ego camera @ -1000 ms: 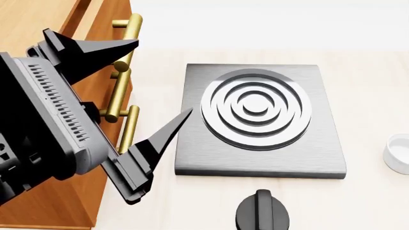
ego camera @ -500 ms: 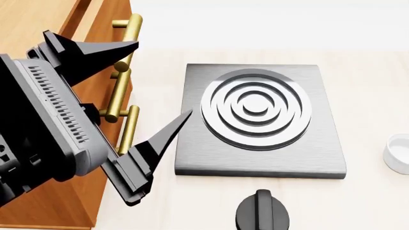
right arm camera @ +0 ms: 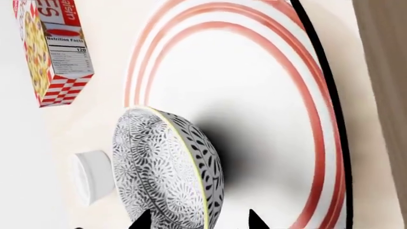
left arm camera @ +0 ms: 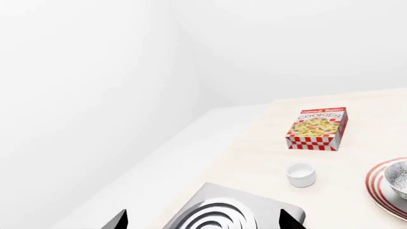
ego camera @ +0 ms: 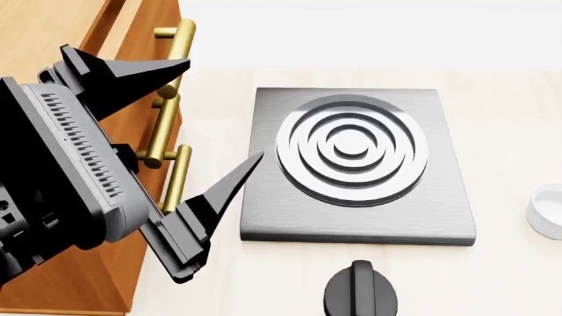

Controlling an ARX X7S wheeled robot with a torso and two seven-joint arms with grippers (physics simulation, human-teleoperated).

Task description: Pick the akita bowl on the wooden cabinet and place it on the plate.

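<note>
The akita bowl (right arm camera: pixel 159 162), black and white with a leaf pattern, sits on the plate (right arm camera: pixel 267 119), a white one with red rings. My right gripper (right arm camera: pixel 198 220) is open, one tip inside the bowl's rim and the other outside, clear of the wall. The plate (left arm camera: pixel 381 183) and bowl (left arm camera: pixel 399 174) also show at the edge of the left wrist view. My left gripper (ego camera: pixel 221 110) hangs open and empty in front of the wooden cabinet (ego camera: pixel 145 33). The head view shows neither the bowl, the plate nor the right gripper.
A grey stove plate (ego camera: pixel 360 164) with a ringed burner lies mid-table, with a black knob (ego camera: pixel 360 289) in front of it. A small white cup (ego camera: pixel 549 210) stands to the right. A cookies box (left arm camera: pixel 317 129) stands beyond the cup (left arm camera: pixel 300 172). Brass handles (ego camera: pixel 180 39) jut from the cabinet.
My left gripper has crept very slightly in the head view. Nothing else there has moved.
</note>
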